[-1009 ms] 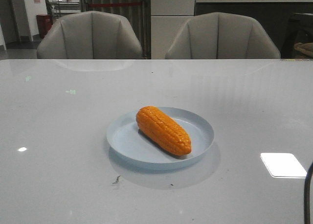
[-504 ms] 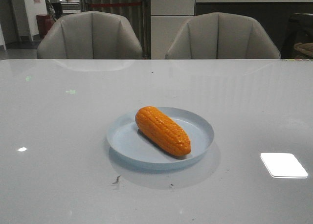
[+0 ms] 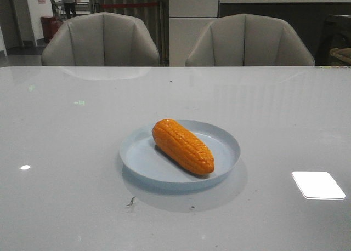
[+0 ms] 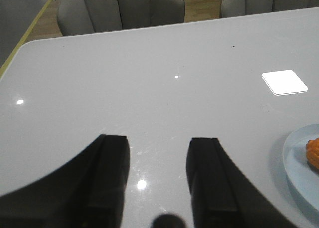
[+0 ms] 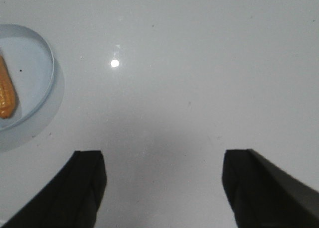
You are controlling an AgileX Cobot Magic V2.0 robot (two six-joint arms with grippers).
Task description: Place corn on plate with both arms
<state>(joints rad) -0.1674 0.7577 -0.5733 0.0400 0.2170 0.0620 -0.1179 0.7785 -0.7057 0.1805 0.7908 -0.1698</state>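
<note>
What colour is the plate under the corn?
Pale blue plate, clearest in the front view.

I see the corn point(image 3: 183, 146) lying flat inside the plate point(image 3: 225, 137), an orange, glossy cob with neat rows of kernels, tapered toward one end. Its blunt end sits toward the far left of the plate and its narrower tip points toward me and to the right, so it runs diagonally across the middle. The plate is round, shallow and pale blue with a low raised rim, resting level on the table. From my right wrist camera I catch one edge of the plate point(image 5: 46, 83), a tiny dark speck inside it, and one end of the corn point(image 5: 6, 93).
</note>
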